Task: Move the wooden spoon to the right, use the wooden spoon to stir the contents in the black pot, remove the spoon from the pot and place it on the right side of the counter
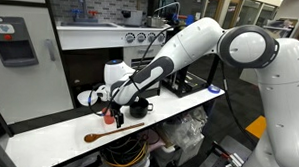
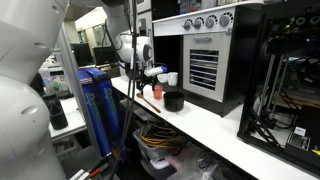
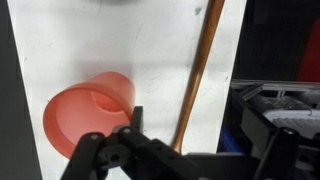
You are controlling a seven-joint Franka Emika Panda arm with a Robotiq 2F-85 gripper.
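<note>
Wooden spoon [image 1: 115, 132] lies free on the counter [image 1: 58, 138] under the open, empty gripper [image 1: 113, 109], near the red cup [image 3: 85, 115]; next, probably, grip its handle to stir the pot [image 2: 174, 101].

Long white counter [image 1: 48, 138], straight front edge. Black pot [image 1: 139, 108] stands on it. Red cup [image 1: 108, 117] just beside pot. Wooden spoon [image 1: 113, 132] lies flat in front of pot, near counter edge, clear of pot. White mug [image 2: 171, 78] near pot, behind it.
</note>
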